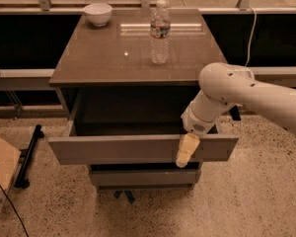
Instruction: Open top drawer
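Note:
The top drawer (123,149) of the grey-brown cabinet stands pulled out toward me, its flat handleless front well clear of the cabinet body and its dark inside showing behind. My gripper (186,150), cream-coloured at the tip, hangs over the right part of the drawer front, at its top edge. The white arm (237,95) reaches in from the right above the drawer's right corner.
A water bottle (160,33) and a white bowl (97,13) stand on the cabinet top (108,58). A shorter drawer front (138,177) sits below. A cardboard box (0,174) and a black stand (29,154) lie on the floor at left.

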